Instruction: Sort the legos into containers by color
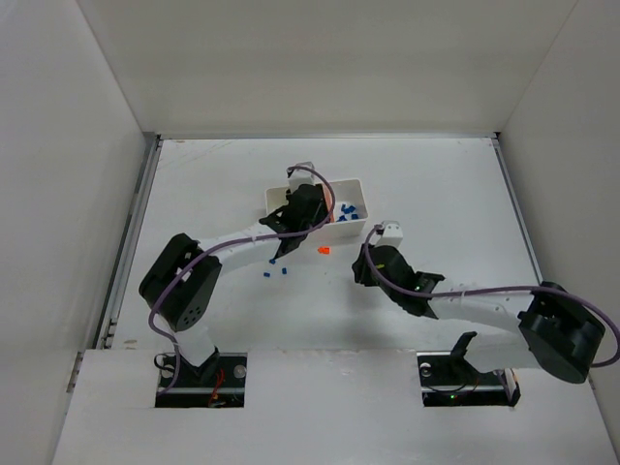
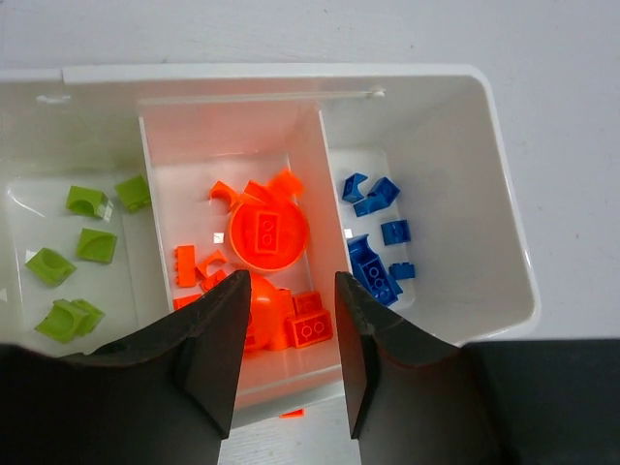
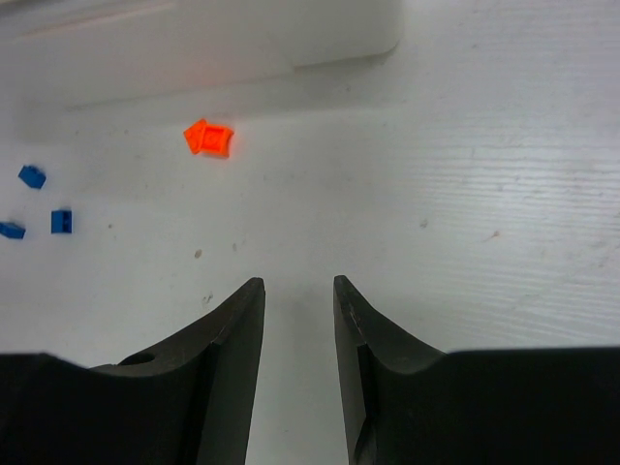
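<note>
The white tray (image 2: 455, 145) holds three containers: lime green legos (image 2: 82, 242) on the left, orange legos (image 2: 266, 232) in the middle, blue legos (image 2: 373, 242) on the right. My left gripper (image 2: 291, 291) hovers over the orange compartment, open, with nothing between its fingers. A loose orange lego (image 3: 209, 138) lies on the table in front of the tray, and three blue legos (image 3: 62, 221) lie further left. My right gripper (image 3: 297, 286) is open and empty, low over the bare table, short of the orange lego (image 1: 324, 250).
The tray (image 1: 351, 229) sits mid-table under the left arm's wrist (image 1: 300, 208). Loose blue legos (image 1: 274, 262) lie beside the left arm's forearm. White walls enclose the table on the left, back and right.
</note>
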